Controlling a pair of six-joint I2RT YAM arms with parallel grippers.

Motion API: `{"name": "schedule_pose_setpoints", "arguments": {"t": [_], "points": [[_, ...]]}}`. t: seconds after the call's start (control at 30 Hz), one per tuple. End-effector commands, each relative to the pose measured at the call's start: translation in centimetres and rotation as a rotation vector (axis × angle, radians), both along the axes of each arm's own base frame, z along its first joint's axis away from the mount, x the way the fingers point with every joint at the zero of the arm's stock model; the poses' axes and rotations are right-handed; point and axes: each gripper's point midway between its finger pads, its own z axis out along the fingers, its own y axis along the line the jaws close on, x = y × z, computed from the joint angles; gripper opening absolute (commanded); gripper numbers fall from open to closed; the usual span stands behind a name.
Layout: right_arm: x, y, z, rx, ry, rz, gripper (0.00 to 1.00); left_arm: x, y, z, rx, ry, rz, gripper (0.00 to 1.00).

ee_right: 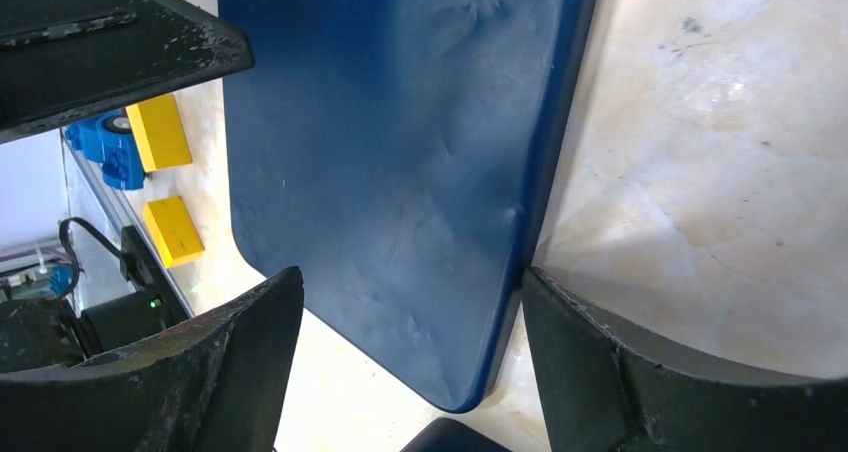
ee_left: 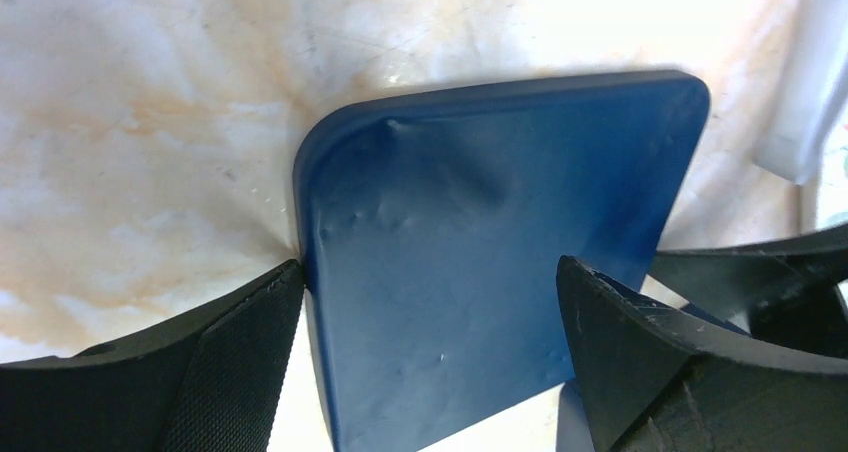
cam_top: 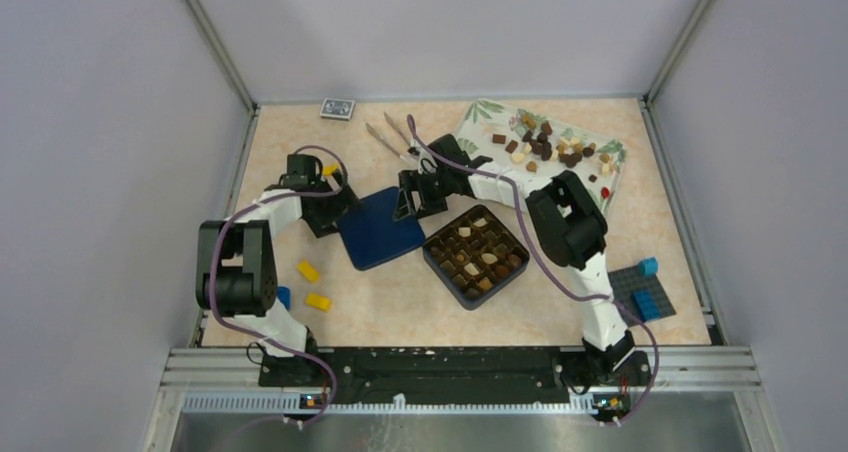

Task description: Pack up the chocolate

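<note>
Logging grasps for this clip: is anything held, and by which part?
Nothing looks gripped. Left gripper and right gripper are open, each straddling an edge of the blue lid.

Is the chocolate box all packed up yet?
Not quite. The dark square box already holds many brown and cream chocolates. The open left gripper and right gripper straddle the flat blue lid. More loose chocolates wait on the floral tray, and the box is uncovered.

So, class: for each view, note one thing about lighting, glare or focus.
Top external: even light, soft shadows, chocolate small but distinct. Left wrist: table blown out white at top; lid sharp, dents visible. Right wrist: bright glare patch on table at right, fingers dark.
</note>
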Motion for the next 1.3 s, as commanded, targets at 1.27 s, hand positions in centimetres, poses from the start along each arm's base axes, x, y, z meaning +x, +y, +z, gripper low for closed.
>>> {"name": "schedule_pose_setpoints", "arguments": {"t": [1.27], "points": [[-2.0,2.2,-2.3,0.129,0.125,0.007,0.76,-1.2,-5.5,10.0,-0.538,-0.365,-0.226,0.99]]}}
